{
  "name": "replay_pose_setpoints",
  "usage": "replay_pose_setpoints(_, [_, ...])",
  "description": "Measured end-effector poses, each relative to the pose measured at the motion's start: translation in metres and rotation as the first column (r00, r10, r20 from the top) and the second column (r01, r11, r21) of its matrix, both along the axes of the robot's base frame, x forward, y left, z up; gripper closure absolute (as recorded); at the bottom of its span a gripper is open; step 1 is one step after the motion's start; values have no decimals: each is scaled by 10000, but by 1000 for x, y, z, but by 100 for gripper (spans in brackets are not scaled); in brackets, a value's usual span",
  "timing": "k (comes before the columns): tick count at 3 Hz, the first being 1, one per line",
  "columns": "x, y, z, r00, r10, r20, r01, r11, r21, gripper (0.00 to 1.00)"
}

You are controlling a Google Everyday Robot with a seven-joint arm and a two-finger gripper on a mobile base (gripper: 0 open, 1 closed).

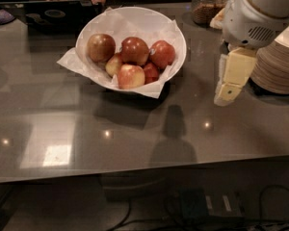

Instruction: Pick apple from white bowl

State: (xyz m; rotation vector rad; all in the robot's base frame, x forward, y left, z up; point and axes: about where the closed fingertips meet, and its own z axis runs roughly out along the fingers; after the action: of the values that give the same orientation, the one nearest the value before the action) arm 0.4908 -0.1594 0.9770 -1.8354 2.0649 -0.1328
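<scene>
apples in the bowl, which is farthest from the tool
The dull brownish-red apple at the bowl's left edge; the shiny red apples and the small pinkish apple lie nearer the tool, which hangs right of the bowl.

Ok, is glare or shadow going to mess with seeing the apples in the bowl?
Camera view: dim, warm light overall; the apple and the other apples in the white bowl read clearly. Glare sits on the table as a bright patch lower-left and a few pinpoint spots, away from the bowl. The bowl throws a dark shadow below itself. The gripper hangs right of the bowl.
</scene>
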Motion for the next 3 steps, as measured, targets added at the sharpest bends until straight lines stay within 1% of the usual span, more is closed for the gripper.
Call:
replay_pose_setpoints(1, [23,19,-6,9985,534,149,-537,9983,213,0])
replay_pose_setpoints(2, [23,19,-6,9985,534,151,-538,9983,215,0])
replay_pose_setpoints(3, [40,32,-13,9965,662,510,-696,9952,686,0])
